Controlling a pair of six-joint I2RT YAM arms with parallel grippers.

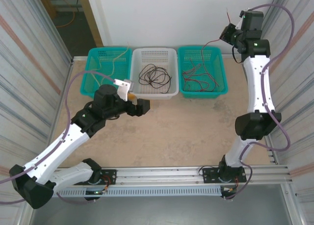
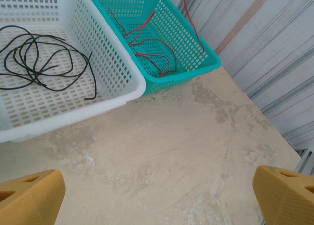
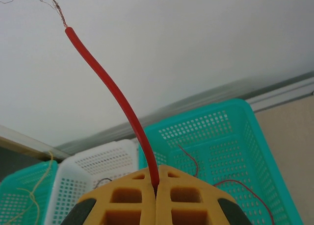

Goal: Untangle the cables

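My right gripper (image 3: 156, 188) is shut on a red cable (image 3: 113, 87) whose bare frayed end sticks up past the fingertips. From above, the right gripper (image 1: 228, 33) is raised high at the back right, and the held red cable (image 1: 212, 40) trails down into the right teal basket (image 1: 222, 73), where more red cables (image 1: 198, 78) lie. Black cables (image 1: 154, 77) are coiled in the white basket (image 1: 172, 90). Pale yellow cables (image 1: 114, 63) lie in the left teal basket (image 1: 87, 73). My left gripper (image 1: 138, 102) hangs open over bare table, its fingers (image 2: 29, 198) wide apart with nothing between them.
The three baskets stand side by side along the back of the tan table (image 1: 181, 132). Corrugated walls close in the left side (image 1: 29, 87) and the right side (image 1: 299, 87). A metal rail (image 1: 171, 173) runs along the near edge.
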